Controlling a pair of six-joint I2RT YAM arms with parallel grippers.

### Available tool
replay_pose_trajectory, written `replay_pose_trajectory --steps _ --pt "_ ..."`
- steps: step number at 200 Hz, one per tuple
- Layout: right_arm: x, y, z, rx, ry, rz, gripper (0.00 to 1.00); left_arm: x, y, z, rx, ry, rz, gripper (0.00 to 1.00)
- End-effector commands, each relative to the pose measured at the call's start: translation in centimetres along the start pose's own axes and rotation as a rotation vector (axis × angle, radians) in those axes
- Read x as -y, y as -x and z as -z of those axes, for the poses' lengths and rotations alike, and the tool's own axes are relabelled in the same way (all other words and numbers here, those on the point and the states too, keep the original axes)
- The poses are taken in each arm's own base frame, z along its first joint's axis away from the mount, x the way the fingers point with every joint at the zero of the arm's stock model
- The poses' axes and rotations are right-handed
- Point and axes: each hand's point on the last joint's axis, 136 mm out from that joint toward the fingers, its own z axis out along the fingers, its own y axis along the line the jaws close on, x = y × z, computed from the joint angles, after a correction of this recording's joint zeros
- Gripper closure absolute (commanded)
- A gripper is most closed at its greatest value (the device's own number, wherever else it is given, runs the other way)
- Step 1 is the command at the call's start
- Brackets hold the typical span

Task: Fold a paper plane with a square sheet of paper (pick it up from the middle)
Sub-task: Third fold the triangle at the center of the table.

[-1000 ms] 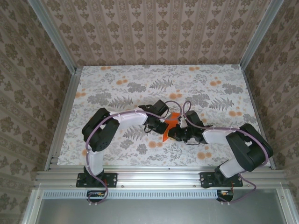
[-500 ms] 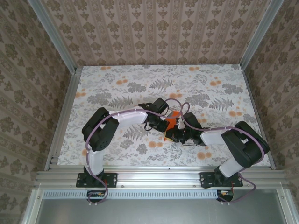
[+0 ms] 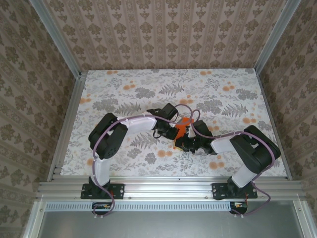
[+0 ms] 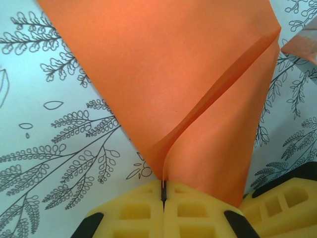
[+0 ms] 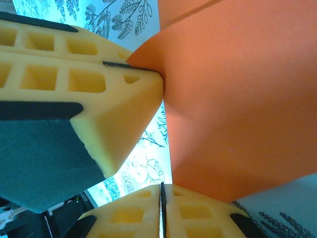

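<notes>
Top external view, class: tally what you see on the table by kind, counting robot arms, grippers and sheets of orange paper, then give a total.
Robot arms: 2 (left arm, right arm)
Grippers: 2 (left gripper, right gripper), only the left shut on the paper
Orange paper sheet: 1
Total: 5

Floral-print tablecloth [image 3: 124, 94], damask wallpaper walls [image 3: 168, 34] on three sides, aluminium rail [image 3: 168, 187] along near edge
</notes>
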Motion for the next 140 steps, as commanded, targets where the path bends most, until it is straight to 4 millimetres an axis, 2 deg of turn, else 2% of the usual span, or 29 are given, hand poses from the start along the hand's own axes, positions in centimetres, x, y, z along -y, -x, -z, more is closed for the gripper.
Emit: replay_pose_trajectory --steps 1,19,34,53,73,116,140 --pt "-1.1 0.0 0.7 0.01 0.018 0.013 0.87 -0.2 0.6 0.0 -0.003 -0.014 -0.014 1.0" --pt "-0.6 0.1 1.6 0.03 -0.038 0.029 0.87 -0.1 0.7 0.0 0.0 -0.025 -0.012 1.0" --pt "0.1 0.2 2.4 0.053 -0.099 0.043 0.81 -0.1 0.8 0.0 0.0 -0.033 -0.012 1.0" --pt "1.6 0.2 3.4 0.082 -0.194 0.042 0.79 -0.1 0.9 0.0 0.003 -0.042 -0.005 1.0" --pt "2.1 0.3 3.9 0.102 -0.223 0.04 0.77 -0.1 1.2 0.0 0.008 -0.054 -0.002 1.0" --pt "-0.5 0.9 2.7 0.073 -0.124 0.059 0.89 -0.2 1.3 -0.3 -0.006 -0.065 -0.003 1.0" --pt "-1.3 1.4 2.2 0.064 -0.1 0.063 0.9 -0.1 1.6 -0.3 0.0 -0.064 -0.004 1.0"
